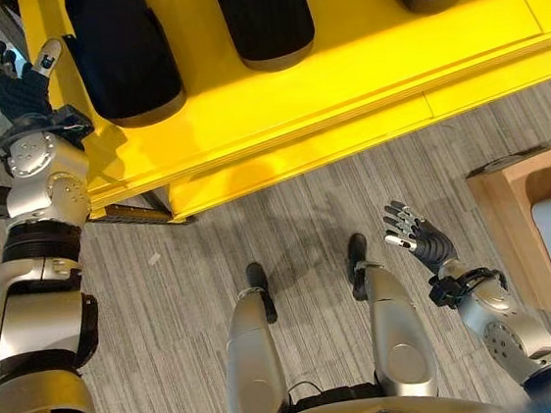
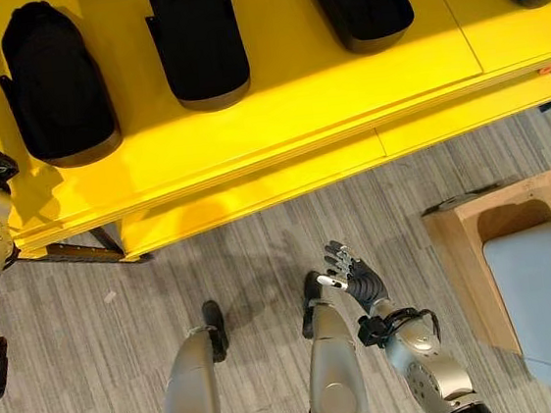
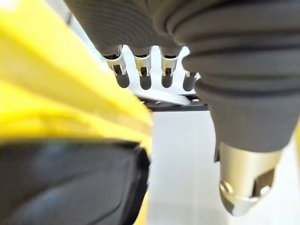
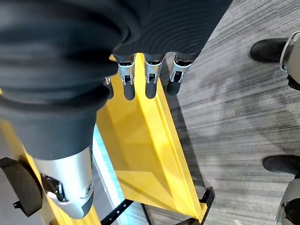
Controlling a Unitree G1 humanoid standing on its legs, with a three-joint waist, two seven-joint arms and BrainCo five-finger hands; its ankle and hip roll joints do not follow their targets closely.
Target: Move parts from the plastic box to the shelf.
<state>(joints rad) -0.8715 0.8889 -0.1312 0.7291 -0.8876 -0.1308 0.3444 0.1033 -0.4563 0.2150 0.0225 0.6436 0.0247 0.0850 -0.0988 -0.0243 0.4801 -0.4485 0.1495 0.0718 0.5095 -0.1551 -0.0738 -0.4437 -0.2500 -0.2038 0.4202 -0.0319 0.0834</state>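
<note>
— Where are the parts?
— Black parts [image 1: 122,55] lie on the yellow shelf [image 1: 340,71], across the top.
— Your hands?
— My left hand [image 1: 21,80], upper left beside the shelf, and right hand [image 1: 422,235], lower right over the floor: fingers relaxed, holding nothing.

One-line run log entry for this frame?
left hand: open, empty, at yellow shelf corner | right hand: open, empty, over floor | black parts: on shelf | wooden crate: robot's right
</note>
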